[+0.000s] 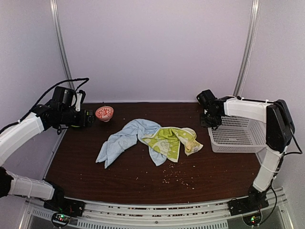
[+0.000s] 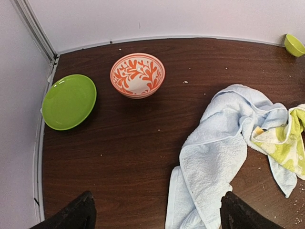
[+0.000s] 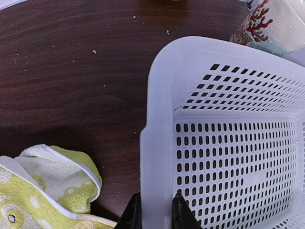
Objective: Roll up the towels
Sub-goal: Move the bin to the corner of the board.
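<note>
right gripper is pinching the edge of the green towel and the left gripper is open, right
No. The right gripper is pinching the rim of the white basket, not the green towel, which lies loose on the table nearby; the right wrist view shows a finger on each side of the basket wall. The left gripper is open, as you say.

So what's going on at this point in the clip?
The right end effector is clamped on the rim of the white perforated basket. The left end effector hangs open above the table, holding nothing. The pale blue towel and the lime-green patterned towel lie crumpled and overlapping mid-table, neither rolled yet.
</note>
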Robot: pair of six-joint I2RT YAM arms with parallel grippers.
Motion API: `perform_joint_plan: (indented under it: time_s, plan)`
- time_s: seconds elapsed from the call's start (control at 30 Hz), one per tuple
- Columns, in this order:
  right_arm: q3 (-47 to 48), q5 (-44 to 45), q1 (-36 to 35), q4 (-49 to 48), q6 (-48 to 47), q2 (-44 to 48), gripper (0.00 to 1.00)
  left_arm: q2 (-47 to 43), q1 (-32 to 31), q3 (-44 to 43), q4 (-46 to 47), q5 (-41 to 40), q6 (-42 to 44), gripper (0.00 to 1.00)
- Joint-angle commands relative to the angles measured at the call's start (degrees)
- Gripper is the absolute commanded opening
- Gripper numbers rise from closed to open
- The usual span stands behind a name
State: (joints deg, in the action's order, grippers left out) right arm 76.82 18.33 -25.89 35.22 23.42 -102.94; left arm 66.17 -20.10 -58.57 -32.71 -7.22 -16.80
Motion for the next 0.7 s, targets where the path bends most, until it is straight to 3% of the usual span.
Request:
perform_joint_plan:
  time_s: [0.0, 0.03, 0.17, 0.2, 0.23, 0.37, 0.5, 0.6, 0.67]
  plan:
    - [4.37, 1.65, 0.76, 0.89, -2.26, -2.46, 0.00, 0.47, -0.35, -1.87, 0.52, 0.35, -0.26, 0.93]
    - [5.09, 1.53, 0.83, 1.65, -2.08, -3.06, 0.00, 0.57, -0.30, -1.90, 0.46, 0.41, -0.25, 0.93]
    - [3.57, 0.51, 0.57, 1.41, -1.27, -0.52, 0.77, 0.65, -0.36, -1.92, 0.28, 0.63, -0.25, 0.93]
    - [2.92, 0.45, 0.23, 1.19, -1.05, 1.07, 0.89, 0.57, -0.33, -1.93, 0.28, 0.70, -0.18, 0.93]
    - [2.56, 0.32, -0.25, 1.40, -0.87, 2.78, 0.92, 0.54, -0.33, -1.88, 0.32, 0.91, -0.17, 0.93]
    - [1.23, 1.88, -4.85, 3.04, -0.85, 10.16, 0.94, 0.60, -0.35, -2.00, 0.30, 1.47, -0.17, 0.93]
    - [-3.97, 0.40, -13.22, -0.69, -1.35, 18.23, 0.89, 0.57, -0.35, -1.82, 0.36, 1.47, -0.17, 0.93]
    - [-6.68, -3.26, -18.78, -2.61, 0.66, 18.75, 0.81, 0.71, -0.37, -1.75, 0.46, 1.21, -0.19, 0.93]
    - [-7.70, -5.68, -22.31, -4.56, 2.04, 16.71, 0.70, 0.88, -0.35, -1.72, 0.58, 1.09, -0.23, 0.92]
